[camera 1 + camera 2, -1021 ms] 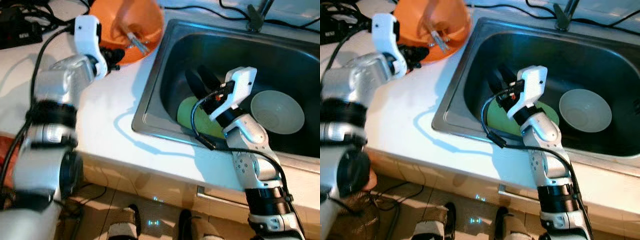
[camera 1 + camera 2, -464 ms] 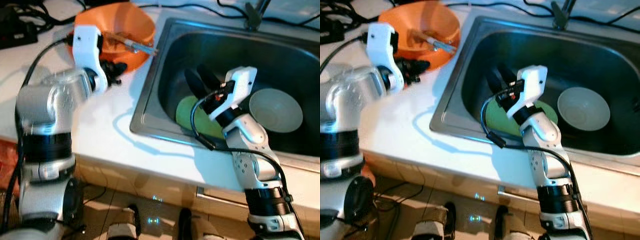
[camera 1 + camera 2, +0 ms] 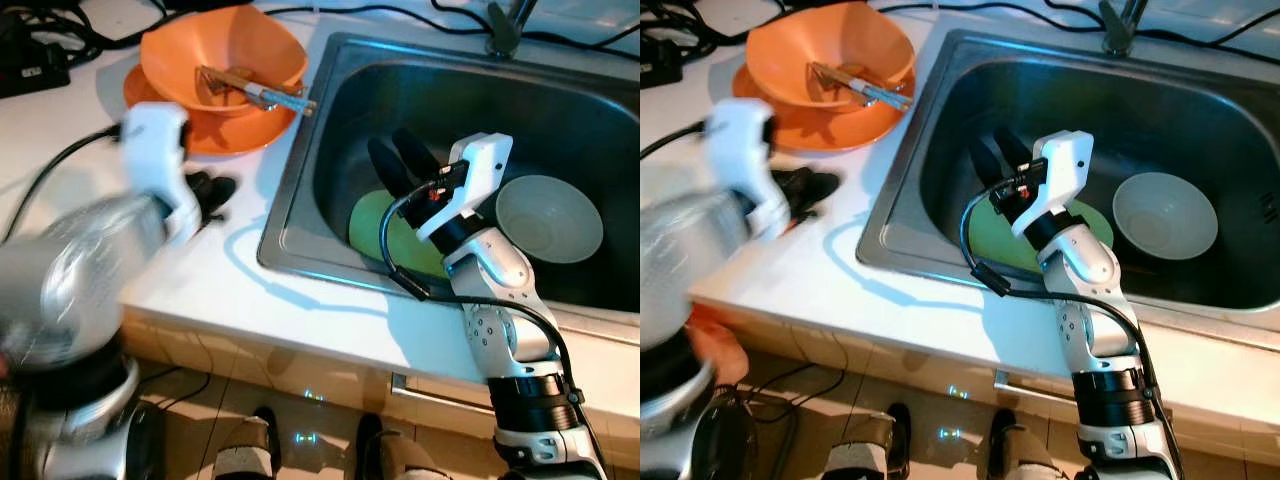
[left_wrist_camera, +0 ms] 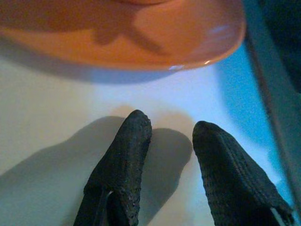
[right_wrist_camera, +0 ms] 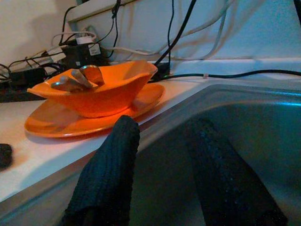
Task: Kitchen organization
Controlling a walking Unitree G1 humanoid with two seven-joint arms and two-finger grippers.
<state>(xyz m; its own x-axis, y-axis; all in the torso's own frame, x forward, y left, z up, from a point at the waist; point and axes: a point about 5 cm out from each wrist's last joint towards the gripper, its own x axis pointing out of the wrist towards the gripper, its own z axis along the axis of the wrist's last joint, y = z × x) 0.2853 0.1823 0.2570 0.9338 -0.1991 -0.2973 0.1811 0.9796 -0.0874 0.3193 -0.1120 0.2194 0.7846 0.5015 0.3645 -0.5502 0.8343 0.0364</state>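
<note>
An orange bowl (image 3: 222,50) is seen stacked on an orange plate (image 3: 210,130) on the white bench (image 3: 230,260), just beside the sink (image 3: 300,190). Cutlery (image 3: 255,88) lies in the bowl, one piece reaching over the rim toward the sink. This stack is judged to be dishes already gathered, though that cannot be confirmed.

In the sink a green plate (image 3: 375,225) lies on the bottom, partly hidden by the right arm, and a pale bowl (image 3: 548,220) sits upright near it. These two are judged to be what is left to move.

The left gripper (image 3: 210,190) is blurred in the head views, low over the bench and near the orange plate's edge. In the left wrist view its fingers (image 4: 124,155) are seen parted, nothing between them, with the orange plate's rim just ahead and apart from them.

The right gripper (image 3: 398,165) is held over the sink, above the green plate's far edge. Its fingers (image 5: 110,165) are spread with nothing gripped; in the right wrist view they point past the sink wall toward the orange stack.

The task is judged to be partway through: nothing is held, and both sink items are not yet lifted.
</note>
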